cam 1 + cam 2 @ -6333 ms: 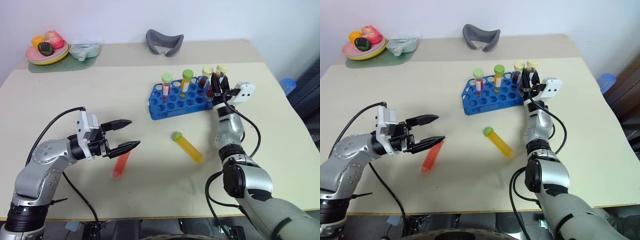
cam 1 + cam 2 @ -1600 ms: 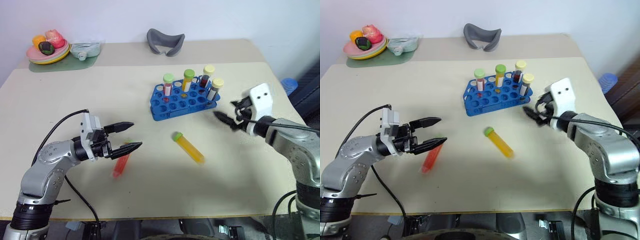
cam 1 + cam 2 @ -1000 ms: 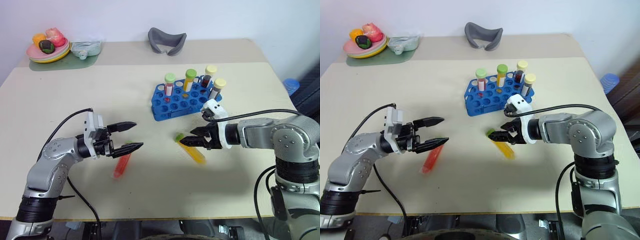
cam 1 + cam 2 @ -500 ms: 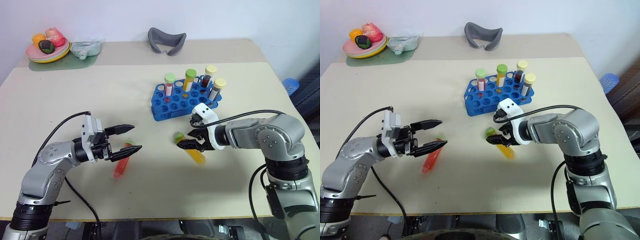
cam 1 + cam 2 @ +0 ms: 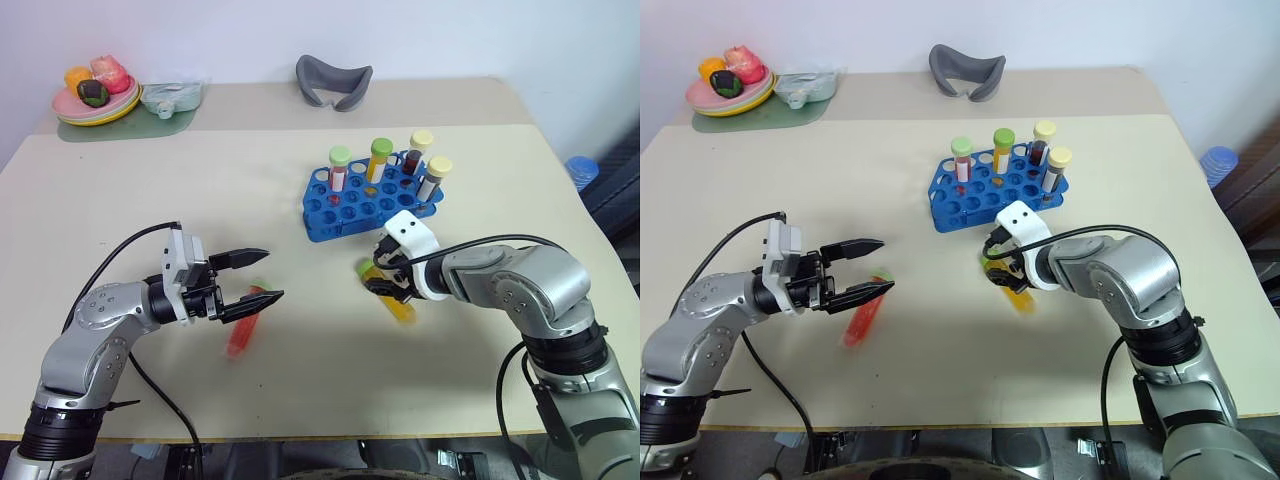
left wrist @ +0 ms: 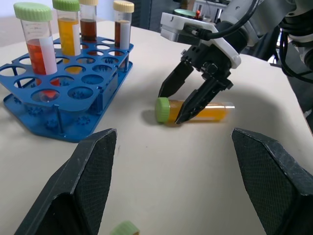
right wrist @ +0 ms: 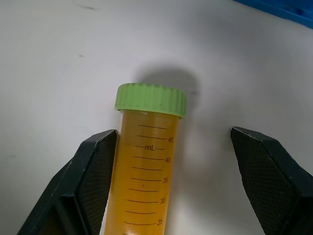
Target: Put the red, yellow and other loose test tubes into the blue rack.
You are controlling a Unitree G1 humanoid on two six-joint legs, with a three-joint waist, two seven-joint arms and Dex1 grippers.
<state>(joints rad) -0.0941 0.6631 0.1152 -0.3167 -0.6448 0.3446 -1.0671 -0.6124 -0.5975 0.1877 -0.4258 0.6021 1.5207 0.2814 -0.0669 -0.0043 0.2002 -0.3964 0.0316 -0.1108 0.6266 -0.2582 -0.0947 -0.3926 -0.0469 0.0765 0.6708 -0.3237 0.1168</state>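
Note:
The blue rack (image 5: 352, 212) stands right of centre with several capped tubes upright in it. A yellow tube (image 5: 400, 306) with a green cap (image 7: 150, 99) lies on the table just in front of it. My right gripper (image 5: 381, 284) points down over the cap end, open, the tube lying between its fingers (image 7: 93, 181) and close against one of them. A red tube (image 5: 241, 328) lies flat at front left, its green cap (image 6: 124, 228) toward the rack. My left gripper (image 5: 262, 276) hovers level above it, open and holding nothing.
A plate of toy food (image 5: 93, 103) and a pale green dish (image 5: 166, 100) sit at the back left corner. A grey curved piece (image 5: 333, 80) lies at the back centre. A blue item (image 5: 580, 170) shows beyond the table's right edge.
My right gripper has tipped downward and settled over the yellow tube's cap end. The left arm and both loose tubes have stayed where they were.

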